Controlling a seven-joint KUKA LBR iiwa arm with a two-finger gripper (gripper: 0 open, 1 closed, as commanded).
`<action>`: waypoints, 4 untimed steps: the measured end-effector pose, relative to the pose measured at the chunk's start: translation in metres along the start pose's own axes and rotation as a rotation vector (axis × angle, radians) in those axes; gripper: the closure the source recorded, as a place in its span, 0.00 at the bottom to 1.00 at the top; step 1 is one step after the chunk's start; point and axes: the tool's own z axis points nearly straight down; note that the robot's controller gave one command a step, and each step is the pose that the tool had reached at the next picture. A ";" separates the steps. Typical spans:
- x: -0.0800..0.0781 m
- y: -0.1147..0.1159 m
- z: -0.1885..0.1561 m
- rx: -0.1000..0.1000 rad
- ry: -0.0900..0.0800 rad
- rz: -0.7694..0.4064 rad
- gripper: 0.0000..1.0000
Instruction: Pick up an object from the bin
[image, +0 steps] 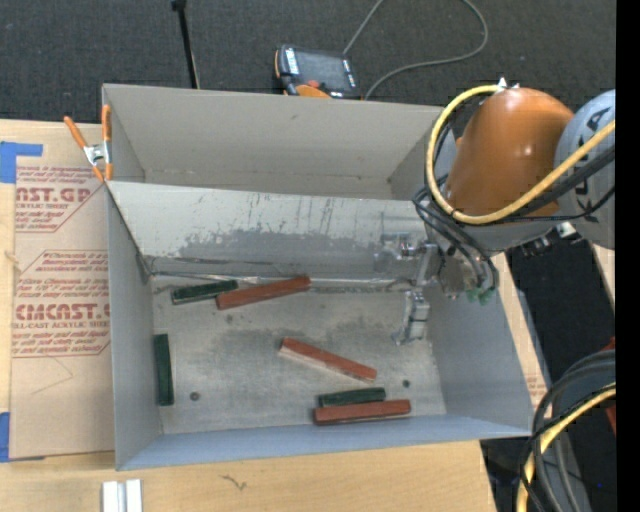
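Note:
My gripper (414, 322) hangs low over the right part of the bin floor, close to the right wall, with bare floor under it. The nearest loose thing is a red-brown flat stick (327, 359), lying slantwise to its lower left and apart from it. Further toward the front lie a dark green stick (351, 397) and a red-brown stick (362, 410), side by side. Nothing shows in the gripper.
Near the back wall on the left, a red-brown stick (262, 292) and a dark green stick (203, 292) lie end to end. Another dark green stick (162, 369) lies along the left wall. The arm's orange cover and yellow cables hang over the bin's right rim.

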 end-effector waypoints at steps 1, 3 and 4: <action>0.014 0.006 0.122 -0.001 0.010 0.023 0.00; 0.039 0.039 0.158 -0.001 0.008 -0.015 1.00; 0.034 0.049 0.157 -0.001 -0.011 -0.643 1.00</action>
